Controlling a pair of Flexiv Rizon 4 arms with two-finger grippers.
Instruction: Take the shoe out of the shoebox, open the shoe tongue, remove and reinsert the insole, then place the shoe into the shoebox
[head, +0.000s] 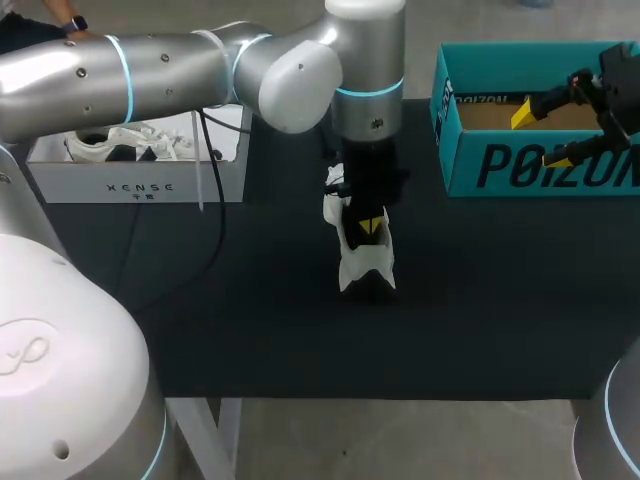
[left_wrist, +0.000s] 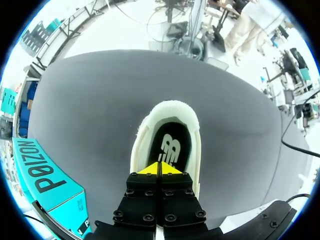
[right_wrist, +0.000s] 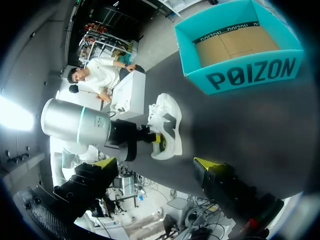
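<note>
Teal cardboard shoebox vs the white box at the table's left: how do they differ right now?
Contents: the teal cardboard shoebox is empty, its brown floor bare, while the white box holds a white laced shoe.
Gripper: the open right gripper hangs over the teal cardboard shoebox; no gripper is at the white box.
Shared: both are open-topped, carry print on the front wall, and sit on the black table.

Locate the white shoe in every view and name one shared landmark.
Head view: shoe at the middle, under the left pincer.
Left wrist view: just ahead of that pincer's tips.
Right wrist view: well ahead of the open right pincer.
Landmark: the teal shoebox, seen in all three.
</note>
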